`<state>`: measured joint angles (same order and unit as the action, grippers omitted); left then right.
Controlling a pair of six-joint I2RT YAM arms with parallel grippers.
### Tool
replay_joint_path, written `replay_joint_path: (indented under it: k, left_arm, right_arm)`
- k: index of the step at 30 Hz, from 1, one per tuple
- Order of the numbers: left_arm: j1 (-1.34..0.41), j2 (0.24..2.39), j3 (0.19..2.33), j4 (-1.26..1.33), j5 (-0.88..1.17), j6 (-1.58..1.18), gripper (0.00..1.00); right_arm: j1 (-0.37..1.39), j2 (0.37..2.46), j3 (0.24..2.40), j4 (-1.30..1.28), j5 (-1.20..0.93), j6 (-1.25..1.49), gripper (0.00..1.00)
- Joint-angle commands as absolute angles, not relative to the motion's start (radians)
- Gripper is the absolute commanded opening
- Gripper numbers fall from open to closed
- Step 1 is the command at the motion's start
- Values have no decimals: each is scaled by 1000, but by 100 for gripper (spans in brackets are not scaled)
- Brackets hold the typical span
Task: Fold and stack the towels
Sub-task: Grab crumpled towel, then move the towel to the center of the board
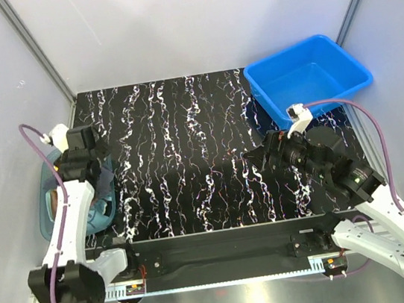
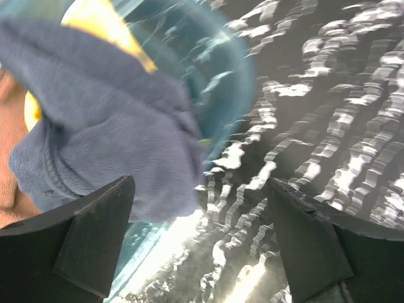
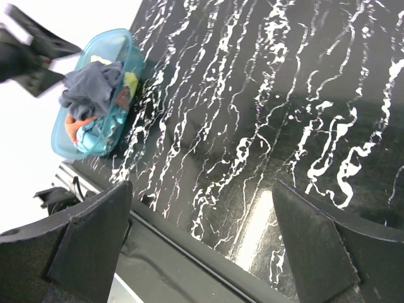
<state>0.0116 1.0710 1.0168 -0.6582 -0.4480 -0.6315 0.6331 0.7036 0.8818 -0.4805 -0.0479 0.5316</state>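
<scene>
Tub (image 1: 45, 211): translucent teal, at the left edge of the tabletop, toward the near side.
Towels (image 3: 88, 91): bundled unfolded inside the tub. A slate-blue one lies on top and hangs over the rim on the tabletop side. Yellow and orange-red cloth shows beneath it.
Left fingers (image 2: 95, 240): spread wide, gripping nothing, hovering over the tub's rim with the slate-blue towel just beyond one tip.
Tabletop (image 1: 186, 146): black with white veining.
Right fingers (image 3: 95, 240): spread wide, empty, above the tabletop right of centre, well apart from the tub.
Bin (image 1: 290, 52): blue plastic, at the far right corner.
</scene>
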Motion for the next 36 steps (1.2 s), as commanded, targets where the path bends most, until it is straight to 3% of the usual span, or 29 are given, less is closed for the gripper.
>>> replay_joint_path:
  k: [1, 4, 5, 7, 11, 17, 22, 24, 29, 35, 36]
  left_arm:
    - [95, 1094, 932, -648, -482, -726, 88]
    - [156, 1121, 884, -565, -411, -729, 75]
    - [161, 1138, 885, -554, -405, -727, 57]
    - [164, 1181, 893, -552, -402, -698, 44]
    - [164, 1203, 1007, -580, -335, -644, 0]
    - [106, 1096, 1250, -551, -157, -539, 0]
    - [-135, 1095, 1514, -542, -23, -512, 0]
    - [-221, 1103, 1520, -519, 116, -537, 0]
    - [-461, 1069, 1207, -330, 248, -629, 0]
    - [-620, 1117, 786, -290, 91, -744, 0]
    - [-618, 1121, 737, -296, 65, -762, 5]
  right_arm:
    - [641, 690, 896, -431, -101, 485, 100]
    - [641, 680, 897, -439, -117, 471, 100]
    - [640, 675, 896, -443, -121, 469, 100]
    - [641, 664, 894, -446, -126, 465, 100]
    - [638, 635, 891, -453, -112, 457, 100]
    - [640, 629, 900, -449, -61, 452, 100]
    - [640, 670, 945, -471, 32, 454, 100]
    - [641, 687, 974, -492, 89, 456, 100]
    - [640, 739, 1015, -532, 140, 442, 100]
    - [641, 802, 996, -581, 169, 452, 100]
    - [641, 817, 989, -578, 167, 460, 100]
